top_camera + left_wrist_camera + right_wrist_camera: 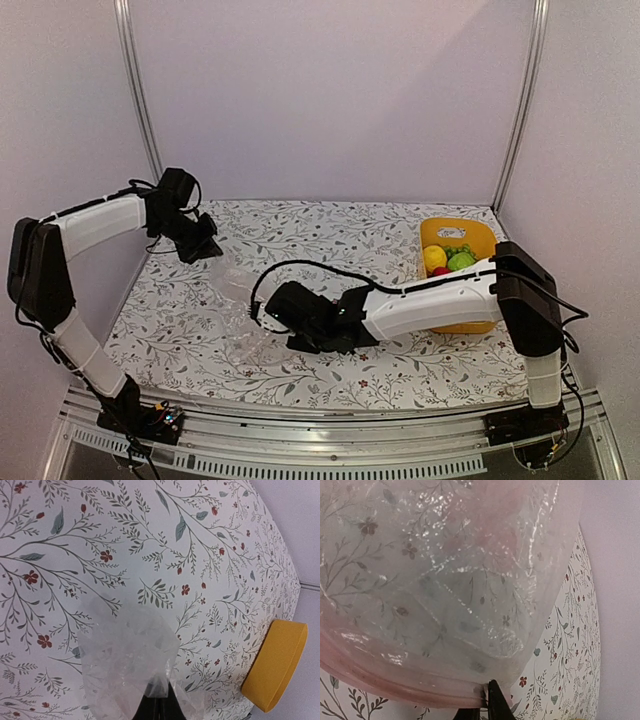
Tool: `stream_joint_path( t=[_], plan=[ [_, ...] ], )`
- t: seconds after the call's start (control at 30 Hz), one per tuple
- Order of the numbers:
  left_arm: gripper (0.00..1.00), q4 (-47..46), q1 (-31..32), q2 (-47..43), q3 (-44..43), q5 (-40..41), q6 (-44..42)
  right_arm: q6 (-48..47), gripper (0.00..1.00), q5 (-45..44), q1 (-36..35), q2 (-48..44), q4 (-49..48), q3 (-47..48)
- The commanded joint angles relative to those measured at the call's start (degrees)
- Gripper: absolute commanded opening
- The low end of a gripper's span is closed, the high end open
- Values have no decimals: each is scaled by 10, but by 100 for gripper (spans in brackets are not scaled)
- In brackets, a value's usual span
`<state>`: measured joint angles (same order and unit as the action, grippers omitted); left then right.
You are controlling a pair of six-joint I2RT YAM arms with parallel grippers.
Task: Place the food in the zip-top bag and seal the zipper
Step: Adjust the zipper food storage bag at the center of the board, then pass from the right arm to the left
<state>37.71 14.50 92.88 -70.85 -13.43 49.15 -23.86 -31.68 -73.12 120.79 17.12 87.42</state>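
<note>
Zip-top bag (pixel 445 580): clear, crinkly, glossy, pinkish along 1 edge

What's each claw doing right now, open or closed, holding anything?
Left claw: closed, pinching the zip-top bag.
Right claw: closed on the same bag's edge.
</note>
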Motion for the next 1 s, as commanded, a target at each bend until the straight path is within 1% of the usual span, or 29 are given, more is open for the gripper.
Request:
stream_joint_path(
  t=[0.0,0.13,0.17,0.23,0.27,0.33,0.43,0.47,0.53,0.57,0.63,0.7,0.73,0.8,0.87,0.97],
  plan=[
    [0,32,-36,10,-39,-17,-8,40,0,9,-3,-48,2,-26],
    [1,35,-81,8,-64,-13,-23,111,0,83,3,-124,33,-54],
    [9,35,-89,10,-71,-18,-29,136,0,110,8,-138,41,-59],
    [37,35,-98,14,-89,-25,-38,172,0,172,22,-169,50,-66],
    [47,35,-99,12,-103,-28,-43,202,0,204,33,-185,54,-69],
    [57,33,-96,-2,-122,-10,-58,251,0,292,63,-203,60,-73],
    [65,38,-84,-48,-140,48,-79,348,0,394,117,-218,58,-87],
    [66,44,-78,-65,-143,64,-82,369,0,425,133,-222,51,-92],
    [66,57,-55,-100,-139,95,-82,411,0,456,152,-225,41,-96],
    [66,58,-37,-123,-130,115,-79,427,0,467,159,-225,37,-95],
    [67,44,20,-174,-107,171,-75,456,0,483,174,-224,32,-92],
    [66,30,55,-224,-83,217,-64,480,0,509,190,-224,22,-93],
    [66,23,61,-254,-66,221,-63,495,0,518,198,-224,19,-94],
    [63,16,68,-286,-54,212,-67,517,0,530,217,-221,20,-95],
    [59,7,79,-307,-50,191,-90,547,0,548,240,-218,22,-99],
    [54,1,104,-327,-39,188,-116,602,0,570,276,-219,26,-114]
  ],
)
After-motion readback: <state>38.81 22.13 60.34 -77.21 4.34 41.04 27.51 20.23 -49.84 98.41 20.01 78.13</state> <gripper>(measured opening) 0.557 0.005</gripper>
